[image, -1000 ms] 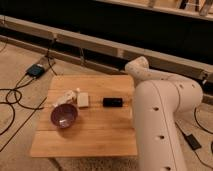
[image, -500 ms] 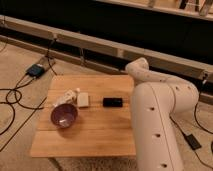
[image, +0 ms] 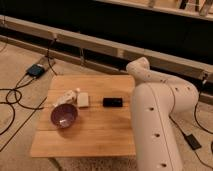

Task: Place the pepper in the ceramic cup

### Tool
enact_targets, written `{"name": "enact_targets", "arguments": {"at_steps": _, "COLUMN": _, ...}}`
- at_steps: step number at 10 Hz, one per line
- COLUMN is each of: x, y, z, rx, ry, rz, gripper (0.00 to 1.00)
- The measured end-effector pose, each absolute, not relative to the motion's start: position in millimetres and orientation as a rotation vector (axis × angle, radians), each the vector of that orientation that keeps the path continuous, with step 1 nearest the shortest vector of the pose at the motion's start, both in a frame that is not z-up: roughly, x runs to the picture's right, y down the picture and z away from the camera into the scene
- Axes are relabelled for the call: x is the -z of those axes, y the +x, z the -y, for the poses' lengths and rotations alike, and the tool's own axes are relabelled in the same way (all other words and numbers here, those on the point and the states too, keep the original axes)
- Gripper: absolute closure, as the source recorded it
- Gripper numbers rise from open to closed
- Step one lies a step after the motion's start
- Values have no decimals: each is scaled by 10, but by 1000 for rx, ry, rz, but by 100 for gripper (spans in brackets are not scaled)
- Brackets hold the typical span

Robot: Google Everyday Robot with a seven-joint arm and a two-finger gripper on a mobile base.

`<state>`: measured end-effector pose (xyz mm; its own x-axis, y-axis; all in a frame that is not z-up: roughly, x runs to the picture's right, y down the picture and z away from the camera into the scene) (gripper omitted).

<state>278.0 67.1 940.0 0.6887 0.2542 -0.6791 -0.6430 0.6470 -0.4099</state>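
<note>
The white ceramic cup (image: pixel 83 99) stands on the wooden table (image: pixel 95 132), left of the middle. I cannot make out the pepper in the camera view. My white arm (image: pixel 157 107) rises at the table's right edge and folds back at an elbow (image: pixel 139 69). My gripper is hidden from this view, somewhere behind the arm, and it is shut. Whether it holds anything does not show.
A dark purple bowl (image: pixel 63 115) sits in front of the cup, toward the table's left side. A white elongated object (image: pixel 65 97) lies tilted just left of the cup. A small black object (image: pixel 112 102) lies mid-table. Cables and a blue box (image: pixel 36 70) are on the floor at the left.
Nothing on the table has moved. The arm holds about the same pose. The hidden gripper has closed from wide to fully shut.
</note>
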Motion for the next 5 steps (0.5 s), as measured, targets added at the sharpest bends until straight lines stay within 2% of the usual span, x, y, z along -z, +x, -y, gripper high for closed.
{"name": "enact_targets", "arguments": {"at_steps": 5, "x": -8811, "y": 2554, "z": -475, "rx": -571, "ry": -643, "rz": -624, "gripper": 100}}
